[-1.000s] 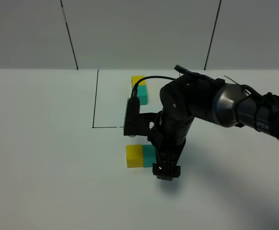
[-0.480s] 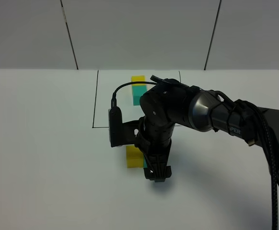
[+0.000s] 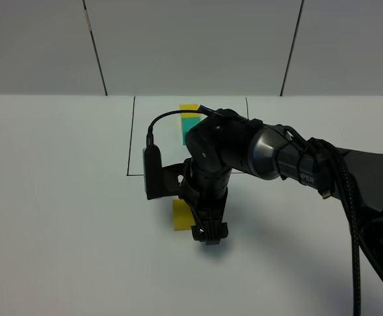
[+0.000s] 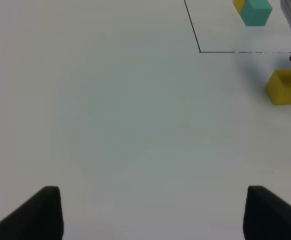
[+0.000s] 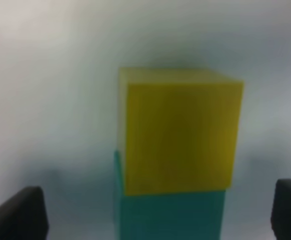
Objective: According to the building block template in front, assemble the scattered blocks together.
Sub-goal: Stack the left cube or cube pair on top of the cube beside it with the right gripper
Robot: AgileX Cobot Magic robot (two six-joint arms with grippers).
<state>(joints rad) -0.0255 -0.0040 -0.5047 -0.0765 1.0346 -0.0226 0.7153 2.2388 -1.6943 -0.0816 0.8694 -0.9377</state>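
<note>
My left gripper (image 4: 150, 212) hangs over bare table (image 3: 60, 197), jaws apart, grasping nothing. Loose yellow cube (image 3: 179, 215) touches teal cube (image 5: 170, 215) just below the outlined template (image 3: 189, 123). My right gripper (image 3: 208, 234) spreads around the pair, not clamped.

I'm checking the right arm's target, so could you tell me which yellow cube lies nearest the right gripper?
The loose yellow cube outside the black-line rectangle, right beside the right gripper. The other yellow cube belongs to the template pair inside the rectangle, farther back.
</note>
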